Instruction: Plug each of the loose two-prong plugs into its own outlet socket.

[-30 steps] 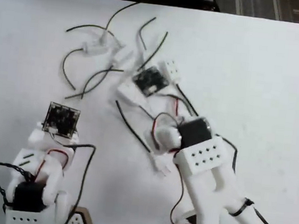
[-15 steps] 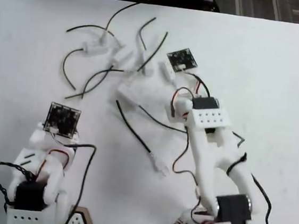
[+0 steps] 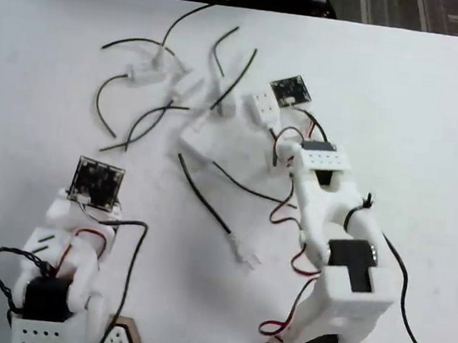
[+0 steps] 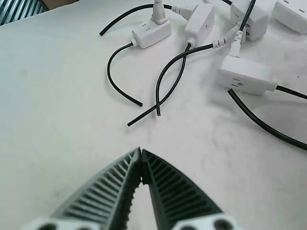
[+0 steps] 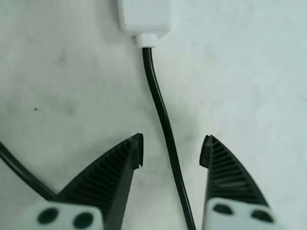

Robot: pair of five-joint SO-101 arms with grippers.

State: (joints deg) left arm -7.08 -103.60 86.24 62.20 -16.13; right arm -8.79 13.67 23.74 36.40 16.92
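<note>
Several white outlet sockets with short black cables lie in a loose cluster [image 3: 172, 92] at the far middle of the table. One loose two-prong plug [image 3: 242, 252] lies nearer, at the end of a long black cable [image 3: 202, 197]. My right gripper [image 5: 170, 143] is open just above the table, astride the black cable [image 5: 163, 120] of a white socket [image 5: 144, 17] that lies at the cluster's right edge [image 3: 262, 105]. My left gripper [image 4: 140, 155] is shut on nothing, low over bare table, and points at sockets [image 4: 244, 76] farther off.
Both arm bases sit at the near edge, the left arm [image 3: 60, 260] and the right arm [image 3: 339, 290]. Loose cable ends [image 4: 144, 112] trail across the table between the left gripper and the sockets. Bare table lies at the far right.
The right arm stretched away from its base and swung right, from over the middle socket to the socket at the cluster's right edge. The left arm stayed still.
</note>
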